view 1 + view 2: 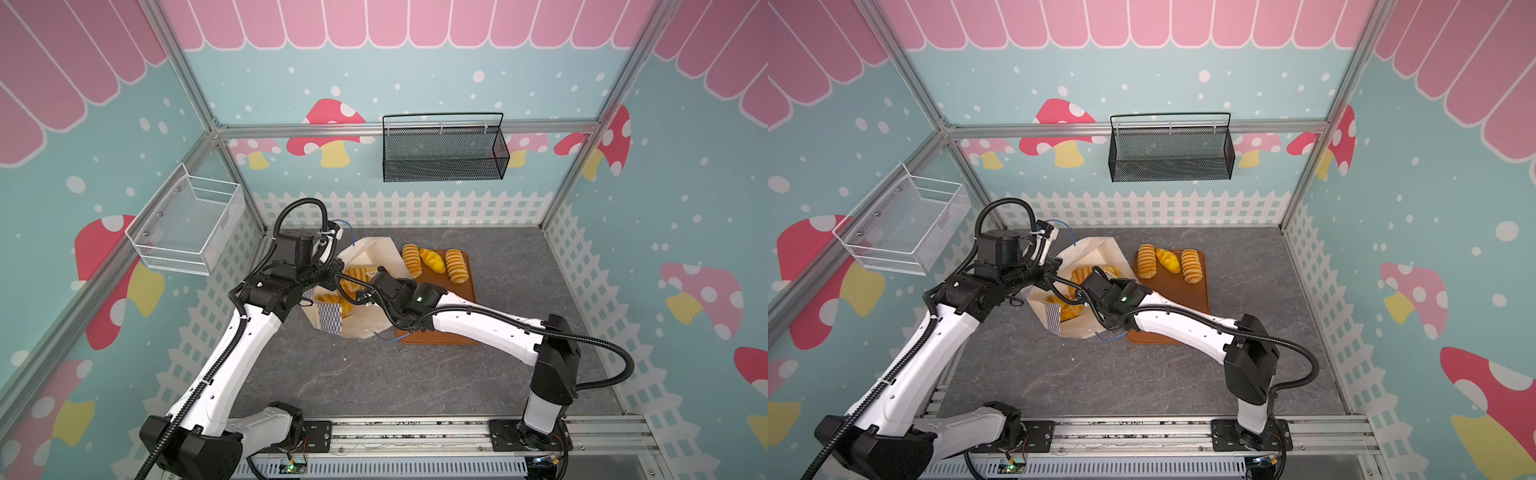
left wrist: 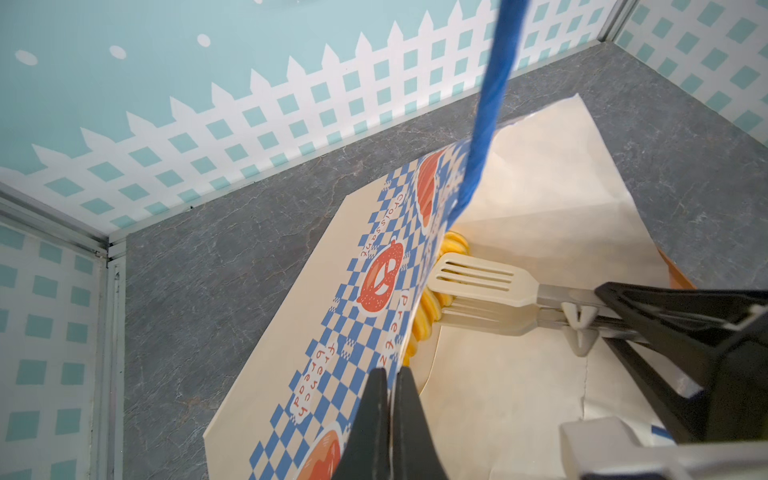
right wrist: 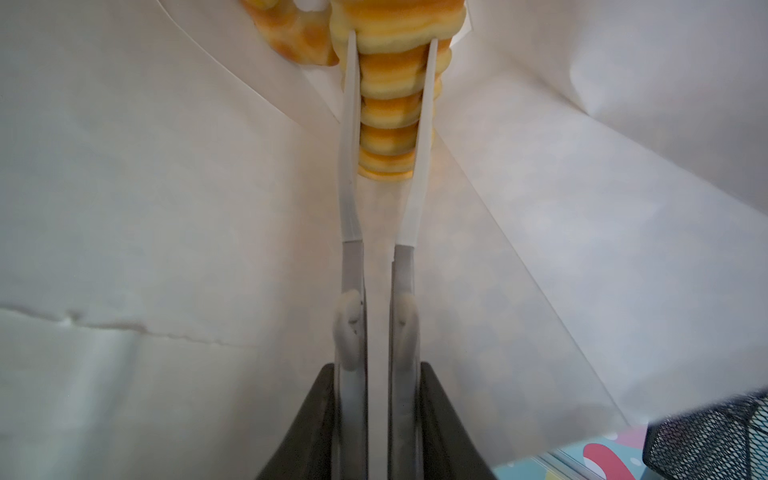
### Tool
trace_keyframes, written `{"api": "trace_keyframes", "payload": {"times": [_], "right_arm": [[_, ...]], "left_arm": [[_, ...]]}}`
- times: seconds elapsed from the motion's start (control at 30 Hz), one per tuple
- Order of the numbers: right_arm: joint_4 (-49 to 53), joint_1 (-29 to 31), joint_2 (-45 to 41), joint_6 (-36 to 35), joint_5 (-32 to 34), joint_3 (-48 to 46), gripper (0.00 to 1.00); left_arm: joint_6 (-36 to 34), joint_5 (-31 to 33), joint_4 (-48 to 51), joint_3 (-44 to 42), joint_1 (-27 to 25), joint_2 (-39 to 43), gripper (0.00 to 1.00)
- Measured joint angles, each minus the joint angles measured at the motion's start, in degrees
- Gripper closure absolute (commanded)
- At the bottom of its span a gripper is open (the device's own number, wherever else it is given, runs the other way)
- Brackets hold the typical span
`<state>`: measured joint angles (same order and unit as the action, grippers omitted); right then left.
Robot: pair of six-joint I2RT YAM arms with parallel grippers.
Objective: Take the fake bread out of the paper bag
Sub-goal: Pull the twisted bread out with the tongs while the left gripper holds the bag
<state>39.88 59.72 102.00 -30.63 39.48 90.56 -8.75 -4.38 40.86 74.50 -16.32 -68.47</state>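
Observation:
The paper bag (image 1: 374,253) (image 1: 1096,249) lies on its side, mouth open towards the right arm. My left gripper (image 2: 390,376) (image 1: 332,266) is shut on the rim of its checkered wall (image 2: 332,316). My right gripper (image 3: 379,370) (image 1: 365,286) reaches into the bag. White tong blades (image 3: 422,124) (image 2: 478,278) fastened to its fingers press both sides of a ridged fake bread loaf (image 3: 388,104) (image 2: 428,316). More bread (image 1: 328,299) (image 3: 291,41) lies inside the bag. Three pieces (image 1: 410,259) (image 1: 432,259) (image 1: 456,266) rest on the brown tray (image 1: 467,291).
A blue cord handle (image 2: 490,104) rises past the left wrist camera; another (image 1: 390,336) lies by the tray's front edge. A black mesh basket (image 1: 442,153) hangs on the back wall and a white wire basket (image 1: 187,224) on the left wall.

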Motion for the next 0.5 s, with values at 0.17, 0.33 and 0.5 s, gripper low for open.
{"api": "trace_keyframes", "payload": {"times": [0.17,0.33,0.5], "right_arm": [[-2.73,0.15,-4.63,-0.59,-0.09,-3.54,0.83],[-5.7,0.59,-9.01,-1.05,-1.09,-7.63,0.82],[-7.37,0.79,-12.92,-1.05,-2.27,-9.2,0.82]], "left_arm": [[1.53,2.29,-0.02,1.09,0.0,-1.03,1.0],[2.8,4.33,0.0,1.97,0.0,-2.19,1.0],[3.43,6.58,0.04,2.8,0.0,-2.99,1.0]]}}
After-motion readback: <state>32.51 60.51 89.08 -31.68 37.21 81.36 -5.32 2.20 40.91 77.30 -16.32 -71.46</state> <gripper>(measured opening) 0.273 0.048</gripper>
